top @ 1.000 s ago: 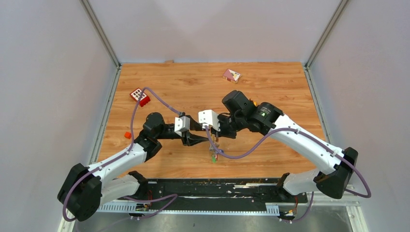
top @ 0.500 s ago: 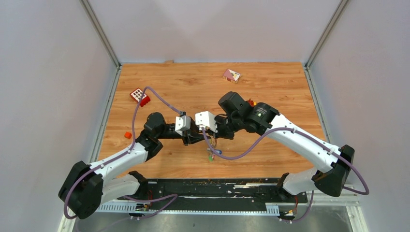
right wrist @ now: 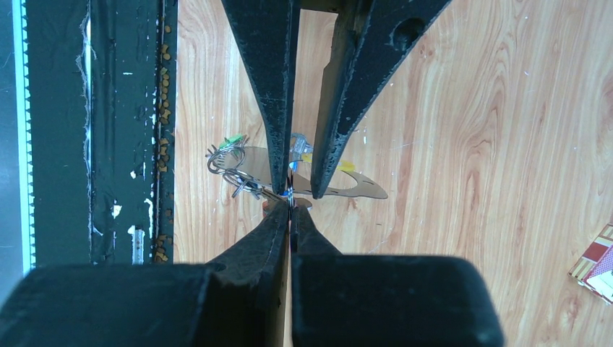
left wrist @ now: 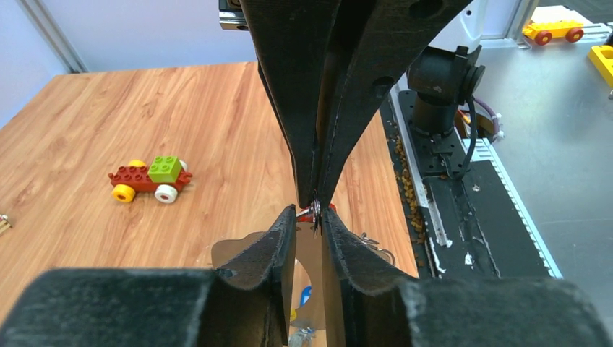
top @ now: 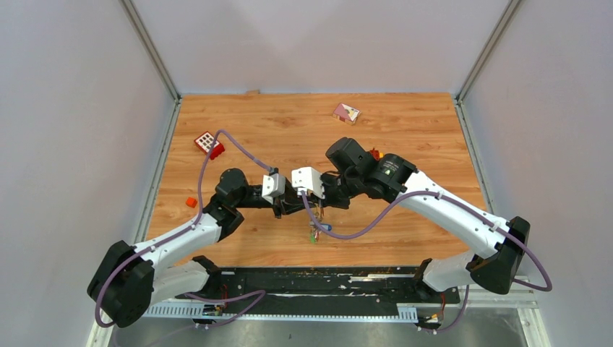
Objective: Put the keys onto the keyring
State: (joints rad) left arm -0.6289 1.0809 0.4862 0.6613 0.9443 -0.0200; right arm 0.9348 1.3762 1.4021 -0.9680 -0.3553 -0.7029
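Right gripper (right wrist: 290, 206) pinching keyring (right wrist: 220, 165), keys (right wrist: 233, 141) hanging, left gripper (left wrist: 309, 218) slightly parted

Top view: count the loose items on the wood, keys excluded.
4: red block far left; pink packet at the far edge; orange piece beside the left arm; brick car mostly behind the right arm. Arms may hide more.

The top camera looks down from high behind the arm bases over the whole table (top: 405, 123), while the close wrist cameras face nearly level past the left gripper (left wrist: 309, 217) and steeply down past the right gripper (right wrist: 290, 210), all sharing the near-centre boards.
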